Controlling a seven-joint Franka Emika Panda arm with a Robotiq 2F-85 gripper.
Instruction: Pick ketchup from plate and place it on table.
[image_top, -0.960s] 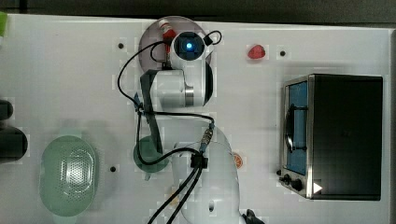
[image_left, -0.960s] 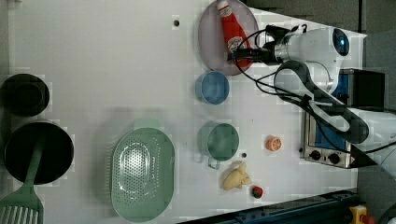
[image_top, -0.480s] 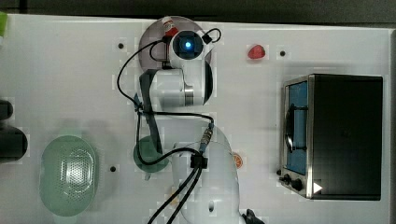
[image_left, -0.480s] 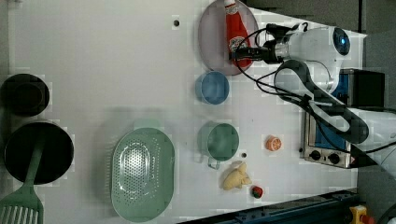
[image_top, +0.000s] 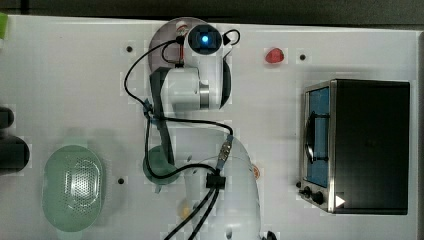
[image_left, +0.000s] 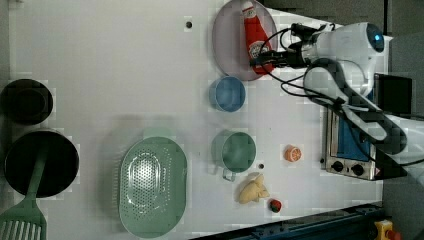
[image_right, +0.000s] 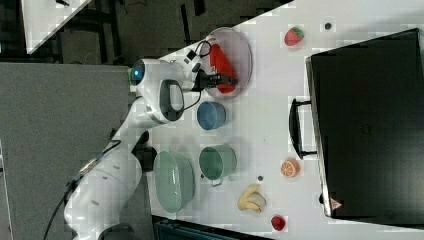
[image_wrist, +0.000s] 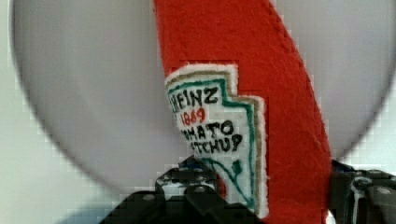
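The ketchup (image_left: 255, 32) is a slim red felt bottle with a whitish cap, lying on the mauve-grey plate (image_left: 230, 45) at the far edge of the white table (image_left: 125, 60). My gripper (image_left: 265, 59) is down at the bottle's wide base end. In the wrist view the ketchup (image_wrist: 280, 93) and its label run between my fingers, and the gripper (image_wrist: 275, 196) presses it on both sides over the plate (image_wrist: 93, 93). The right view shows the ketchup (image_right: 220, 62), the gripper (image_right: 227, 80) and the plate (image_right: 245, 50). In the top view the arm covers most of the plate (image_top: 162, 42).
A blue bowl (image_left: 227, 93) sits right beside the plate, with a teal cup (image_left: 236, 151) and a green colander (image_left: 152, 187) further along. A toaster oven (image_top: 360, 145) stands at the top view's right, a strawberry (image_top: 274, 55) near it. Black pots (image_left: 27, 102) stand at the left view's left.
My fingers have closed in from wide open onto the base end of the ketchup. The bottle has shifted slightly on the plate. The arm has hardly moved.
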